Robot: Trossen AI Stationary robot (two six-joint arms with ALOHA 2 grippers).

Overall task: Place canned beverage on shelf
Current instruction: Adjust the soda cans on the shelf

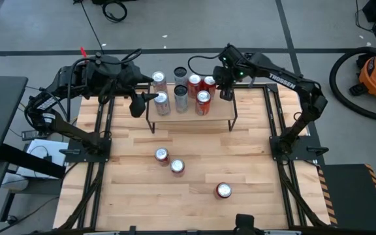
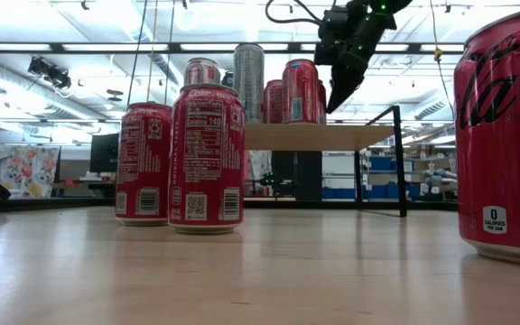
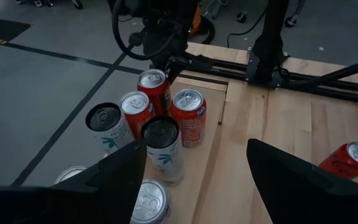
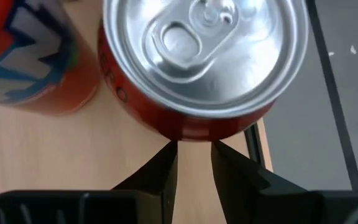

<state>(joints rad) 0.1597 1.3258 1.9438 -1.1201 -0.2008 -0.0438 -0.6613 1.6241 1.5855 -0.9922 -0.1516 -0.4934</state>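
The shelf (image 1: 220, 117) stands at the table's far middle and carries several cans. My right gripper (image 1: 227, 93) hangs over the shelf's far right corner, pointing down beside a red can (image 1: 209, 83). In the right wrist view its fingers (image 4: 194, 155) are almost together, with a narrow slit, right at that can's side (image 4: 197, 127). The low view shows it too (image 2: 335, 97). My left gripper (image 1: 143, 101) is open at the shelf's left end, next to a silver-topped can (image 1: 162, 103). Its wide-apart fingers (image 3: 194, 180) frame the cans and hold nothing. My right gripper's fingertips (image 4: 169, 152) stand at the lower wall (image 4: 191, 130) of the red can, coming from above and pointing down. I cannot tell whether they touch it. The can stands upright on the shelf board (image 4: 73, 149).
Three loose cans stand on the tabletop: two together near the middle (image 1: 162, 155) (image 1: 177, 166) and one nearer the front (image 1: 224, 190). They fill the low view's foreground (image 2: 208, 158) (image 2: 504, 135). Black frame rails (image 1: 279, 130) run along both table sides.
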